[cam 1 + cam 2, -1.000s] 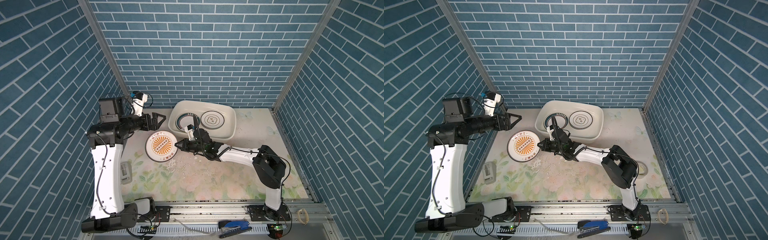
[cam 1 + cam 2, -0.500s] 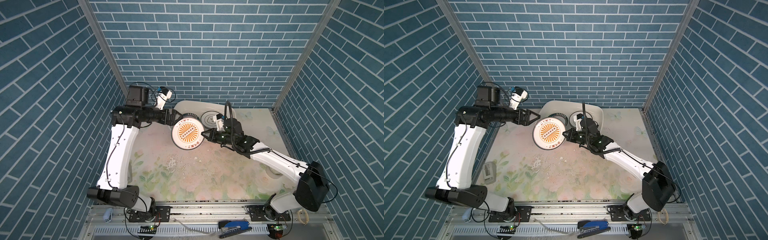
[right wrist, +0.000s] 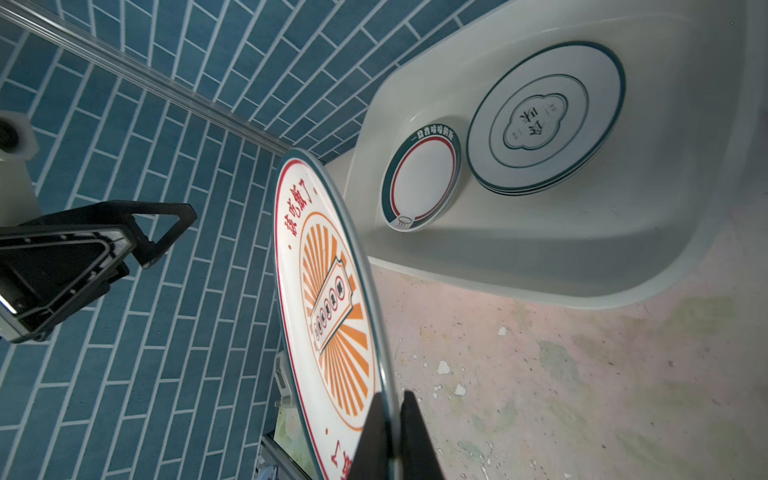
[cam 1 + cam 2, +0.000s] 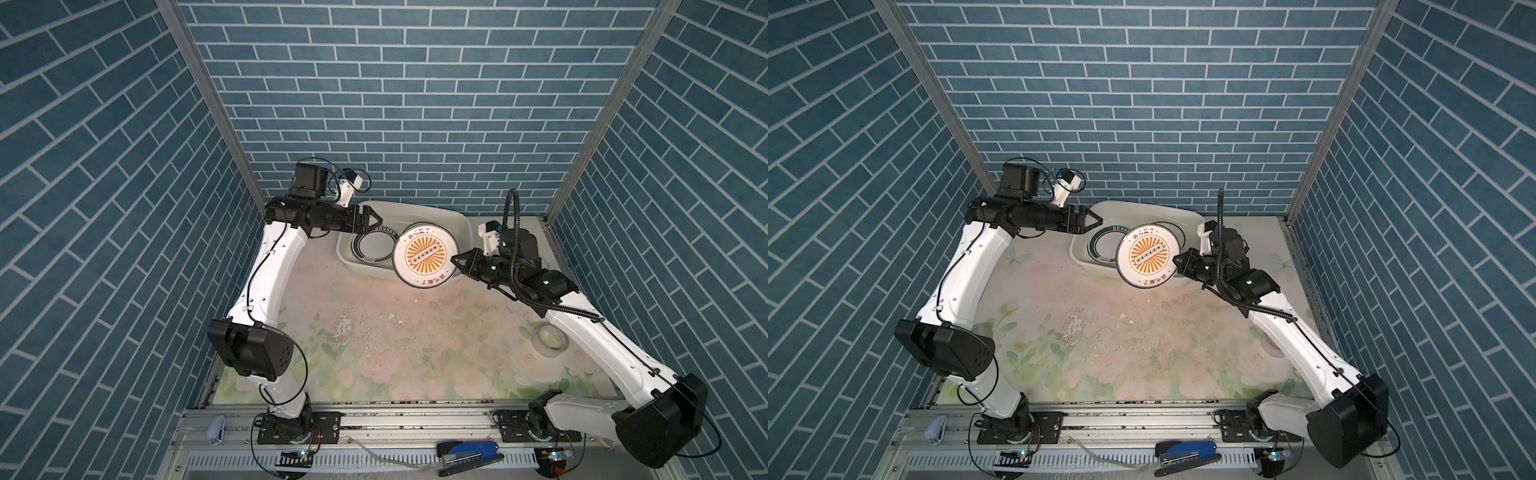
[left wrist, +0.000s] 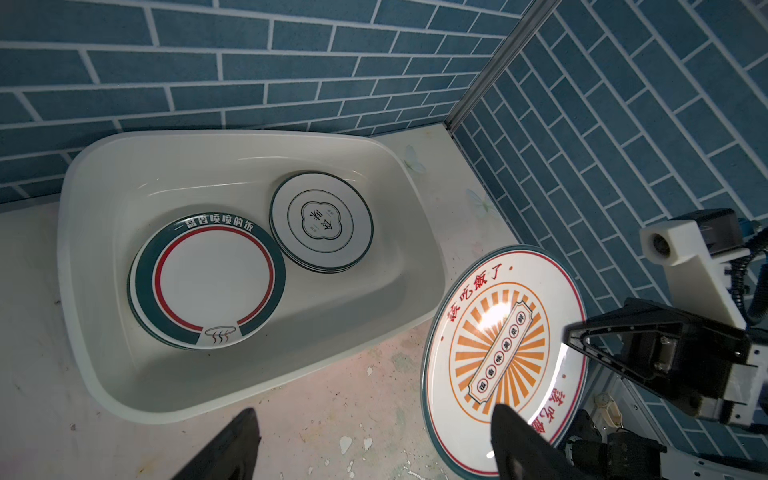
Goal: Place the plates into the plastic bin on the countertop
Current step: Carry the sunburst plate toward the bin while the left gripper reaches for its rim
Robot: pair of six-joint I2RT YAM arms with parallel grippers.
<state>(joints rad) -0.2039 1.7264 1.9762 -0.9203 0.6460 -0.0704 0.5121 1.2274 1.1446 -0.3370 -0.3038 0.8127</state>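
Item: round white orange-sunburst plate [image 4: 426, 259]. We log it lifted off tabletop [image 4: 374, 332], now tilted over near rim of cream plastic bin [image 4: 415, 205]. Right end effector [image 4: 457, 262] clamps its edge; left end effector [image 4: 376, 218] wide, empty, apart. Remaining: lower in, release.

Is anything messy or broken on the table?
A little messy: white flakes lie scattered over the middle of the countertop, where the flower print looks worn away. One plate hangs tilted on its edge, pinched at the rim by the right gripper, near the bin. Nothing looks broken.
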